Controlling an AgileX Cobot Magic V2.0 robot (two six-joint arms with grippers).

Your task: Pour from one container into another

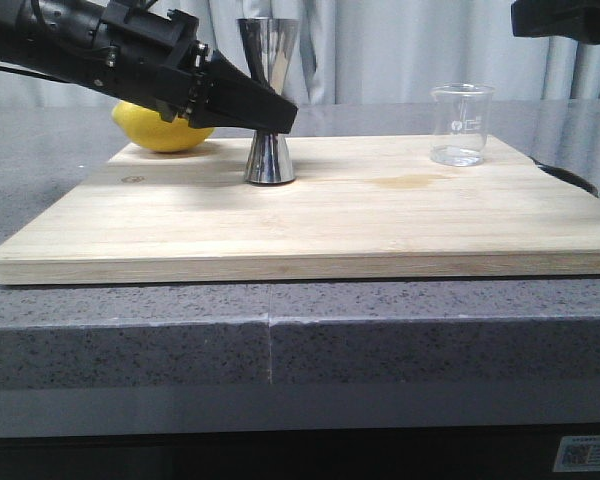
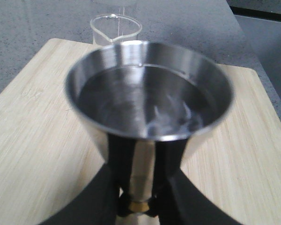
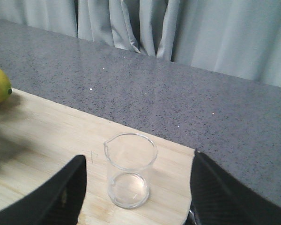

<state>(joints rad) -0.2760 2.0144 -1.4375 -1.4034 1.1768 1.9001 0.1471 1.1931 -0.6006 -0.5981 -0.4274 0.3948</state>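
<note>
The steel jigger (image 1: 269, 160) stands upright on the wooden board, left of its middle. My left gripper (image 1: 275, 110) reaches in from the left and is shut on the jigger's narrow gold waist. In the left wrist view the jigger (image 2: 150, 93) fills the middle, my left gripper (image 2: 139, 206) pinches the waist, and the upper cup shows a watery shimmer. The clear glass beaker (image 1: 461, 125) stands upright near the board's far right corner and looks empty. My right gripper (image 3: 138, 197) is open up to the right of the beaker (image 3: 129, 171), pointing toward it and not touching it.
A yellow lemon (image 1: 165, 128) lies at the board's far left, behind my left arm. The wooden board (image 1: 380, 220) rests on a grey speckled counter (image 1: 430, 320). My right arm's black body (image 1: 565, 20) shows at the upper right. Curtains hang behind.
</note>
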